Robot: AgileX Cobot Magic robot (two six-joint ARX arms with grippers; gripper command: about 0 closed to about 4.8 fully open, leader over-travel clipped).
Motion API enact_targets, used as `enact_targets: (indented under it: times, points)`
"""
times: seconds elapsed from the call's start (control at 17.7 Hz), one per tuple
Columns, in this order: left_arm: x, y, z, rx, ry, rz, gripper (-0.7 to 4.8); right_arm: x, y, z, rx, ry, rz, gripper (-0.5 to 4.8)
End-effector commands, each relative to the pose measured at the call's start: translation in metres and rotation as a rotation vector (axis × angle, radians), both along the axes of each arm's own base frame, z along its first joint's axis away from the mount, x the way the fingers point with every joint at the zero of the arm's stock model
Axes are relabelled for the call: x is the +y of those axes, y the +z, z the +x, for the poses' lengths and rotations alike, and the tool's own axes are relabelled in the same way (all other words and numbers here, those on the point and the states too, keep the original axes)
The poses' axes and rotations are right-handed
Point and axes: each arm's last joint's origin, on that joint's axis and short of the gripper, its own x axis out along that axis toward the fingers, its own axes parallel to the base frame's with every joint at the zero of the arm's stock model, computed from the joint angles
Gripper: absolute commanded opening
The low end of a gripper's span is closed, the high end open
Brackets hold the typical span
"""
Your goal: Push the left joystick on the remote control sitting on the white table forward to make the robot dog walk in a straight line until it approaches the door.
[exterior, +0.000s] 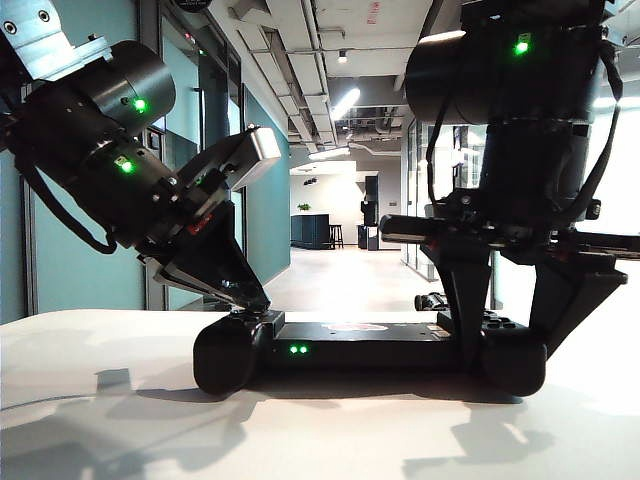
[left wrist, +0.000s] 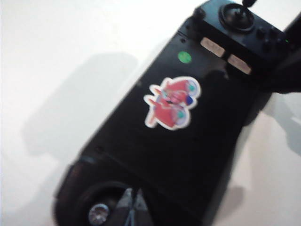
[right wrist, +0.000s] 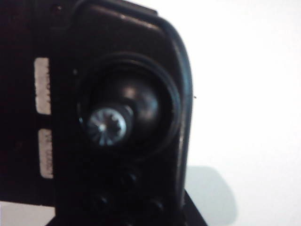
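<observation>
While astride the remote control (exterior: 360, 345), right gripper (exterior: 505, 335); left gripper (left wrist: 134, 207) beside the left joystick (left wrist: 99, 214).

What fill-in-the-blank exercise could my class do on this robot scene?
1. The remote control lies on a ___ table.
2. The sticker on its top is mostly ___.
3. The left gripper, jaws together, sits beside the left joystick; two small lights on the front edge glow ___.
4. In the exterior view, the right gripper straddles the controller's ___ end.

Missing words: white; red; green; right
</observation>
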Motion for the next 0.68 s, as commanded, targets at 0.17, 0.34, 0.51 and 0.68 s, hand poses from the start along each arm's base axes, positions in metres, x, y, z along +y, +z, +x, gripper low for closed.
enact_targets:
  times: [0.17, 0.34, 0.51, 0.68]
  points:
    - [-0.0005, 0.0011, 0.0026, -0.031, 0.019, 0.002, -0.06, 0.0012, 0.0024, 0.0002, -0.003, 0.009, 0.016, 0.53]
    - [-0.0005, 0.0011, 0.0026, -0.031, 0.019, 0.002, -0.06, 0.0011, 0.0024, 0.0002, -0.002, 0.009, 0.016, 0.53]
    - [-0.0005, 0.0011, 0.0026, -0.031, 0.018, 0.002, -0.06, 0.0012, 0.0024, 0.0002, -0.003, 0.009, 0.016, 0.53]
    - [-0.0005, 0.0011, 0.0025, -0.030, 0.018, 0.002, -0.06, 0.0012, 0.0024, 0.0002, -0.003, 0.013, 0.015, 0.53]
